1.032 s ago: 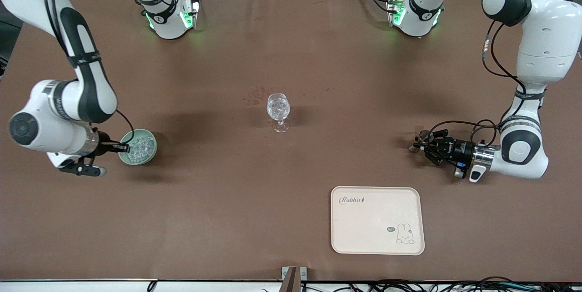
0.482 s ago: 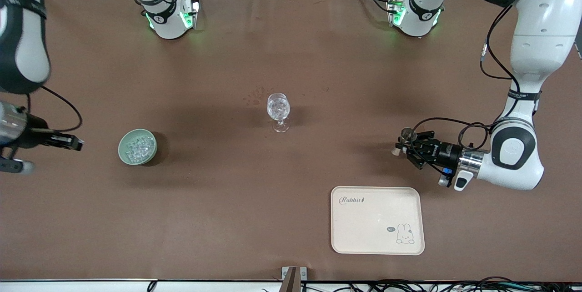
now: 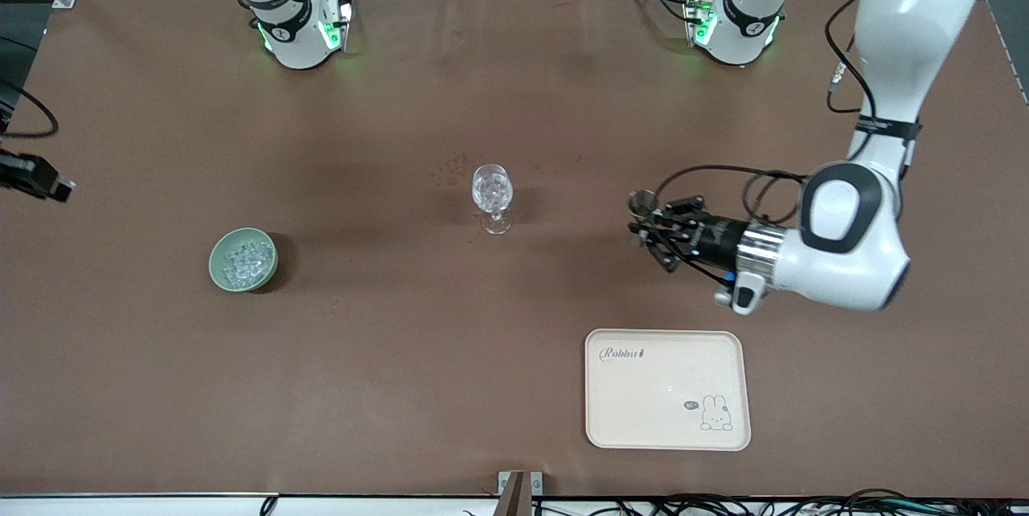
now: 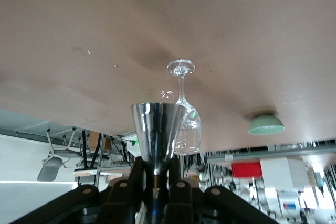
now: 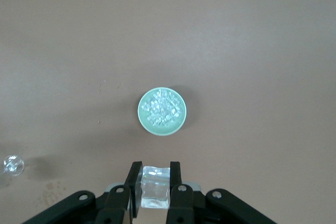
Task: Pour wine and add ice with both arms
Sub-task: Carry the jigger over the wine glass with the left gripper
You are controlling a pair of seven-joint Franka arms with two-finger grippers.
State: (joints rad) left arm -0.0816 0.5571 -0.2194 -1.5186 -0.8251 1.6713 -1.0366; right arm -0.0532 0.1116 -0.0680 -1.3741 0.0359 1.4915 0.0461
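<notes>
a: where is the small shiny steel hourglass-shaped jigger?
b: there is one, clamped between the black fingers of the left gripper. it is up in the air over bare brown table, between the clear stemmed glass and the left arm's end of the table. in the left wrist view the jigger stands upright with its mouth up, and the glass shows just past it.

a: and the ice?
b: one clear cube is pinched in the right gripper, held high over the table above the pale-green round bowl. the rest, a heap of small glittering cubes, lies in that one bowl; i cannot count them.

a: can the right gripper be seen from the front camera?
b: only its black tip, at the edge of the view, at the right arm's end of the table.

a: how many glasses?
b: one, standing upright near the middle of the brown table, well apart from the bowl.

a: anything else?
b: one cream rectangular tray with a rabbit drawing, nearer to the front camera than the glass. two white arm bases with green lights stand at the table's edge farthest from that camera.
</notes>
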